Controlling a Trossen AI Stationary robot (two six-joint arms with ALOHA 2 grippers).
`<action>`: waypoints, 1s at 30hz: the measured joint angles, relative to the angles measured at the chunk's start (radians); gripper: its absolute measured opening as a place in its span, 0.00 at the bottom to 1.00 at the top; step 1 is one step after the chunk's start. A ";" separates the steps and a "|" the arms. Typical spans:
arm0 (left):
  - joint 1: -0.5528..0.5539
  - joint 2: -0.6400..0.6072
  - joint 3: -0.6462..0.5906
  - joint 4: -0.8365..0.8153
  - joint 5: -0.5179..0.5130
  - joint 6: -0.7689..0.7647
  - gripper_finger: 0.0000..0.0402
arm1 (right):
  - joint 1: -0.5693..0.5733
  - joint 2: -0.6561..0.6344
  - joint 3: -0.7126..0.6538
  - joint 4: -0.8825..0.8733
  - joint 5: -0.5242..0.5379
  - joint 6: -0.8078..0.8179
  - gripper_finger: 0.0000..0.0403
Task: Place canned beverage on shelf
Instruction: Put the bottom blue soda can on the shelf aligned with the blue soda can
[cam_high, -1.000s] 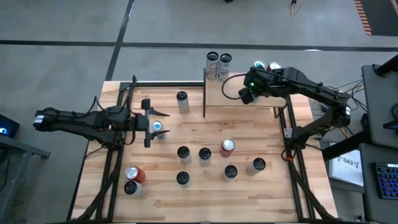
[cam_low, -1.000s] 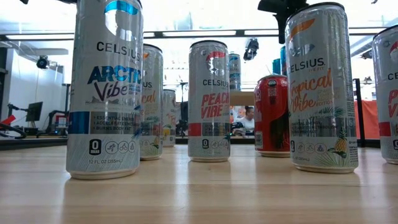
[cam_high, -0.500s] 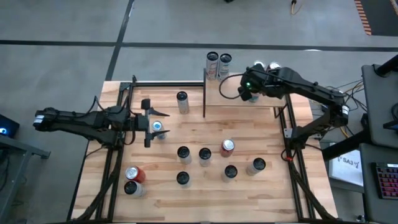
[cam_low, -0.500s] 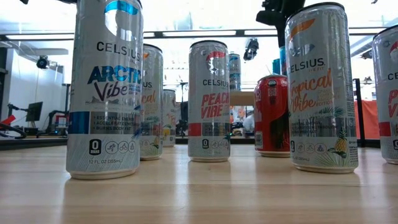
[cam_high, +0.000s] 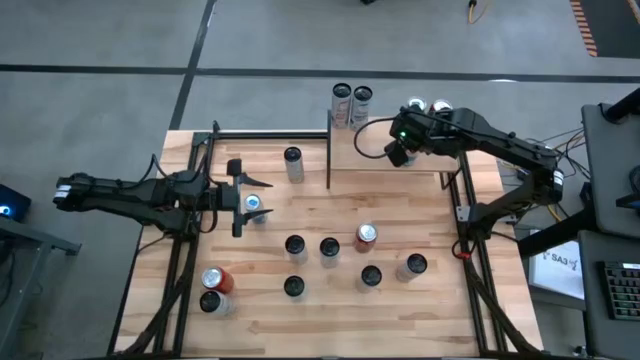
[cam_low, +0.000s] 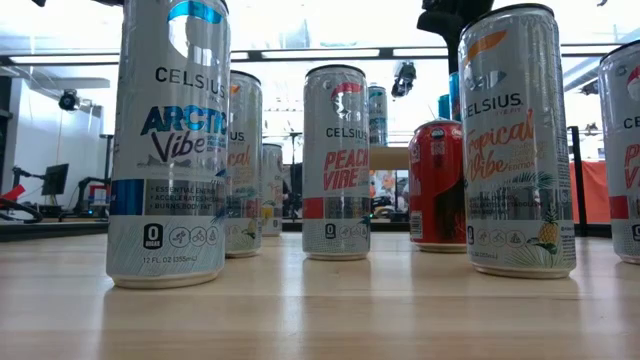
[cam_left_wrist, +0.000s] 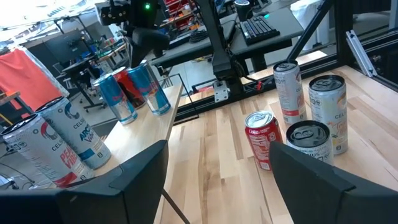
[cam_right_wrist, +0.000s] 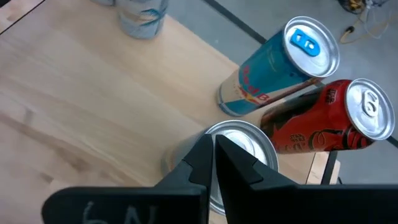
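**Item: right claw (cam_right_wrist: 211, 142).** Over the shelf (cam_high: 372, 160) at the far edge of the surface (cam_high: 440, 310). Fingers pressed together, nothing between them, tips just above the lid of a silver can (cam_right_wrist: 249, 140).

**Change noted.** Over the last second this claw drifted slightly toward the shelf's left post and back again, ending almost where it began; its fingers were shut throughout. No can in the high view has shifted.

**Bearing on task.** The silver can stands upright on the shelf board, just beside a blue can (cam_right_wrist: 273, 68) and a red can (cam_right_wrist: 323, 124). Judged placed and released; the right arm's likely remaining step is to lift clear without knocking the trio.

**Item: left claw (cam_high: 238, 198).** At the surface's left side, unchanged. Fingers spread wide, nothing gripped between them in its wrist view. A blue-lidded can (cam_high: 254, 204) sits right at it in the high view; whether it stands between the fingers cannot be told.

**Item: surface.** Pale planks on a black frame. Loose cans (cam_high: 295, 245) stand upright across the middle and near edge, two with red bodies (cam_high: 366, 236). A pair of cans (cam_high: 351, 97) stands at the shelf's far left corner.

**Item: room.** Grey floor with dark lines around the surface; strip lights overhead and equipment stands behind, in the low view.
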 joint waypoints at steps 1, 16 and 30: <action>0.000 0.000 0.000 0.000 0.000 0.000 0.65 | 0.000 -0.003 0.000 -0.001 -0.003 -0.010 0.03; 0.000 0.000 0.000 0.000 0.000 0.000 0.65 | 0.000 -0.040 0.050 0.007 -0.049 -0.020 0.03; 0.000 0.000 0.000 -0.008 0.000 0.000 0.65 | -0.001 -0.023 0.052 -0.149 -0.262 0.091 0.03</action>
